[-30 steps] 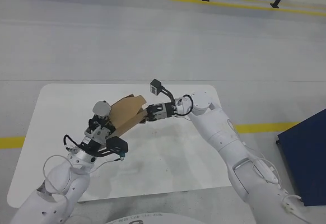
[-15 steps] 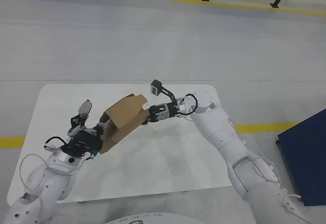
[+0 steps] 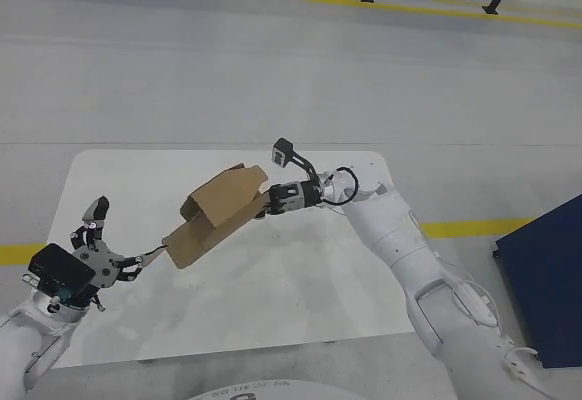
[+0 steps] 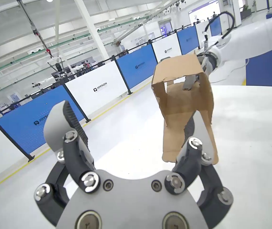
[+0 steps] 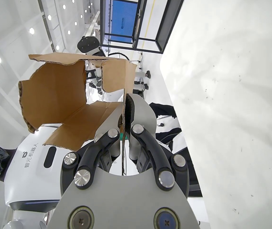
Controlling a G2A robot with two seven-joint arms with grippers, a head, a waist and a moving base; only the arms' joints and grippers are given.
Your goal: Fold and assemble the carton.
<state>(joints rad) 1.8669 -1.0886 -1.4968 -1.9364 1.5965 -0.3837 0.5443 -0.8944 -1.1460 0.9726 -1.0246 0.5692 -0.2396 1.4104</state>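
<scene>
1. Carton [image 3: 216, 215] is up in the air over the middle of the bench [image 3: 301, 290], not resting on it. It's tilted, with the higher end toward the bench's right side and the lower end dipping toward its left side.
2. It's plain brown cardboard, popped open into a tube, and in the left wrist view you can look straight through it. The end flaps are all hanging loose, nothing folded in or tucked.
3. Right hand [image 3: 263, 203] is above the bench's middle too, at the carton's higher end. It's clamped tight on one cardboard wall. The right wrist view shows the raw corrugated edge sandwiched between the two pads [image 5: 129, 110], so this hand is carrying the whole thing.
4. Left hand [image 3: 126, 235] sits over the bench's left side, spread about as wide as it goes and holding nothing. One of its fingers [image 4: 193, 129] is right up at the carton's lower flap, but honestly I can't tell if it's actually touching. The other finger is well clear of the cardboard.
</scene>
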